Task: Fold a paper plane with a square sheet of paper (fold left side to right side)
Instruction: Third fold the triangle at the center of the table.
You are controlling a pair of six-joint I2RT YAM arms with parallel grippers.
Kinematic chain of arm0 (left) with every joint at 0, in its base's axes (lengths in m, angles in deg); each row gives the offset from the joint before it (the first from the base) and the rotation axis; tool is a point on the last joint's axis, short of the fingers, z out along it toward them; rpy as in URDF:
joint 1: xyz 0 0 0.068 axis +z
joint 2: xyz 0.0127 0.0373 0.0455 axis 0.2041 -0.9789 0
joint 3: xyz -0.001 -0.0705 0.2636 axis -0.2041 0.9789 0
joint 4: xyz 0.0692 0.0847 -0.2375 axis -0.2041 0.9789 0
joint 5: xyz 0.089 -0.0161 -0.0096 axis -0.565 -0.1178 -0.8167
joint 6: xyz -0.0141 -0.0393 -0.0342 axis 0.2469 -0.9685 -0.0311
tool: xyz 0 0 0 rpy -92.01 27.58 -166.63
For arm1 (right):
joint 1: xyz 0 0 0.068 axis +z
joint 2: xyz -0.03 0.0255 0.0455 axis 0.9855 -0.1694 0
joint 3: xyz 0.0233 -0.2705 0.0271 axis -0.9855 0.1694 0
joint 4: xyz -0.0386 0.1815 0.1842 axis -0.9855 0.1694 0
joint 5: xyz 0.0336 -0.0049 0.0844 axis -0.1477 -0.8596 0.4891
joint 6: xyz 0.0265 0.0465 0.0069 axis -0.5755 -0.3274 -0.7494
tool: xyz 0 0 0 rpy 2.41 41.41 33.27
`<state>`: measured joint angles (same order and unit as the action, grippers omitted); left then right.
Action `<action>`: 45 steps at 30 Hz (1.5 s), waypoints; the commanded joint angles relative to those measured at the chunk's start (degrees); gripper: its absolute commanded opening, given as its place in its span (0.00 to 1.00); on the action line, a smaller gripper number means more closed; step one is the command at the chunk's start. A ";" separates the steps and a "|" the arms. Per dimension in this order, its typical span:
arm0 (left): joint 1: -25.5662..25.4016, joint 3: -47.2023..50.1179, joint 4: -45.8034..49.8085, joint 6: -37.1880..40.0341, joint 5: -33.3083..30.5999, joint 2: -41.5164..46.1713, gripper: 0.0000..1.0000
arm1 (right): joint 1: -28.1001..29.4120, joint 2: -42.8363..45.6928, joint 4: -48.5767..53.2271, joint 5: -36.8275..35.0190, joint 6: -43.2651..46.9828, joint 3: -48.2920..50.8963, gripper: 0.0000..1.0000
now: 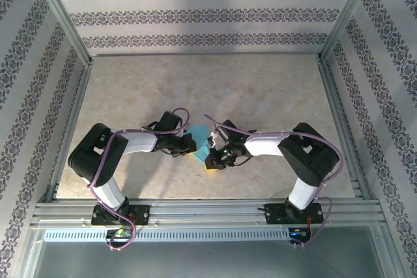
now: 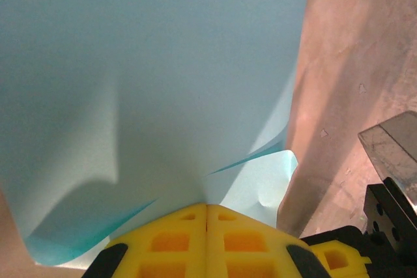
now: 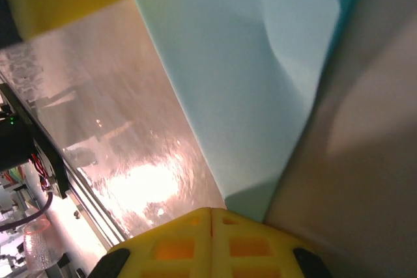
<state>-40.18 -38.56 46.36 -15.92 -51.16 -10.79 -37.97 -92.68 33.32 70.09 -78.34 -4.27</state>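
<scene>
My left claw (image 1: 191, 150) and right claw (image 1: 210, 161) met over the middle of the table (image 1: 260, 89), with the square sheet of paper (image 1: 199, 136) between them. Through the left wrist camera, my left claw (image 2: 206, 239) had its yellow fingers pressed together on the sheet (image 2: 163, 83), which rose from them in a broad, bowed sweep, a second layer peeling away at the lower right. Through the right wrist camera, my right claw (image 3: 212, 239) was likewise closed, pinching a corner of the sheet (image 3: 260, 76). The paper was lifted clear of the table there, casting a soft shadow beside it.
</scene>
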 commanded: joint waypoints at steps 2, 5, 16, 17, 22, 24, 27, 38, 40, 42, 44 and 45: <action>-0.56 1.08 2.46 1.09 -4.42 -1.20 0.05 | 0.96 3.66 4.26 -0.37 0.37 0.95 0.00; -0.58 1.16 2.42 1.11 -4.42 -1.16 0.05 | 0.87 5.90 4.30 -0.72 0.18 0.54 0.00; -0.56 1.16 1.98 0.94 -4.14 -1.16 0.05 | 0.88 2.09 1.65 -4.05 -0.42 -4.25 0.00; -0.53 1.18 1.99 0.93 -4.08 -1.16 0.05 | 0.89 1.36 1.58 -4.40 -0.44 -4.65 0.00; -0.52 1.16 2.10 1.04 -4.04 -1.03 0.05 | 0.87 -0.65 1.44 -6.15 -0.78 -5.38 0.00; -0.58 1.24 2.05 0.93 -4.10 -0.99 0.05 | 0.87 -1.24 1.88 -6.52 -0.87 -5.47 0.00; -0.51 1.16 1.99 0.84 -4.01 -0.90 0.05 | 0.87 -2.18 3.41 -6.83 -0.96 -5.64 0.00; -0.57 -0.78 2.36 1.10 -3.46 2.00 0.09 | 1.18 -4.33 8.78 -10.02 -1.41 -5.63 0.00; -0.55 -0.48 1.55 0.96 -3.57 3.86 0.09 | 1.35 -4.61 9.99 -10.91 -1.06 -5.99 0.00; -0.56 0.63 0.56 0.93 -3.82 6.11 0.09 | 1.39 -4.77 10.40 -11.46 -1.14 -6.08 0.00; -0.53 2.03 0.21 1.13 -4.06 8.50 0.08 | 1.43 -4.88 10.80 -12.08 -1.23 -6.13 0.00; -0.58 2.84 -0.07 1.10 -4.11 9.66 0.07 | 1.46 -4.93 11.19 -12.51 -1.23 -6.17 0.00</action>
<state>-40.22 -37.57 46.76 -15.90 -54.03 -4.37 -37.22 -95.39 39.31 62.73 -79.65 -10.74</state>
